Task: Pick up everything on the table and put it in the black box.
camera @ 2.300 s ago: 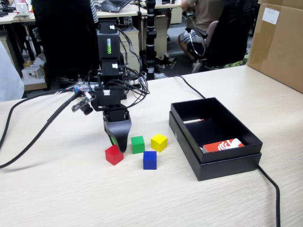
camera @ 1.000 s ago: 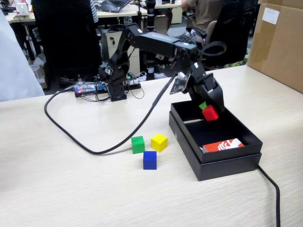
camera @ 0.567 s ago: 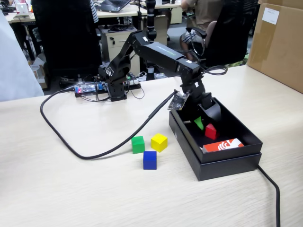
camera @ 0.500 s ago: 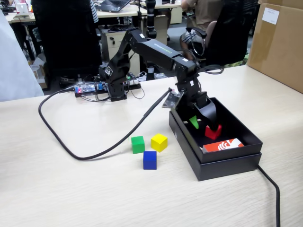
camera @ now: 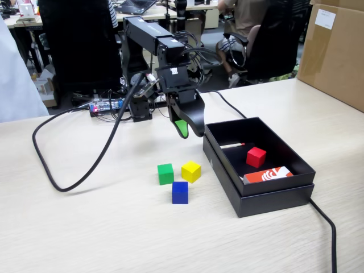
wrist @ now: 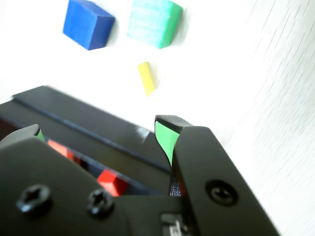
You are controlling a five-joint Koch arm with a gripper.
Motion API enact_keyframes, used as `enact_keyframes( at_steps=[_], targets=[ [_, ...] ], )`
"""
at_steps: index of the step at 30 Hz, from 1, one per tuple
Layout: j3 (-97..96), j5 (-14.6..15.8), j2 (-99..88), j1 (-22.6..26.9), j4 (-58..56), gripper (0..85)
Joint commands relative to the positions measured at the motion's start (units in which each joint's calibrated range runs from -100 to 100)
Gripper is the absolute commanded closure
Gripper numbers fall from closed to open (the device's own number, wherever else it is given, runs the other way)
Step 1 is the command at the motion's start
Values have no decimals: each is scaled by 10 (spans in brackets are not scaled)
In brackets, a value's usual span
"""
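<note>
Office backdrop — chairs, seated people, a brown carton (camera: 335,51) at 2 o'clock; work surface is a pale wood-grain table (camera: 85,227). A thick black cable (camera: 85,165) loops across it at 9 o'clock.

We note the black box (camera: 273,196) at 3 o'clock of the fixed view, holding the red cube (camera: 256,157) and an orange-red and white card (camera: 268,174). Three cubes remain on the table, clustered near centre: green cube (camera: 165,173), yellow cube (camera: 191,171) just beside it at its 3 o'clock, blue cube (camera: 180,192) at 6 o'clock of the pair.

The gripper (camera: 187,129) hangs above the box's near-left edge, jaws parted and empty — the wrist view shows green-padded tips well apart with the box wall between them.

Our judgement: one cube delivered, three to go; the arm is between placements. The next move calls for swinging toward 8 o'clock, likely over the yellow cube as nearest, and descending with the jaws straddling it without nudging the green neighbour.
</note>
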Motion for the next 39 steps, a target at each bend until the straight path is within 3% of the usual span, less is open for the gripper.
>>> enact_keyframes(
  at_steps=[1, 30, 35, 37, 39],
  targets=[
    [24, -5, 33, 0, 0, 391],
    [125, -7, 240, -2, 2, 390],
    [147, -26, 296, -5, 2, 394],
    [154, -31, 311, -5, 2, 412],
    [169, -38, 321, -12, 2, 511]
  ],
)
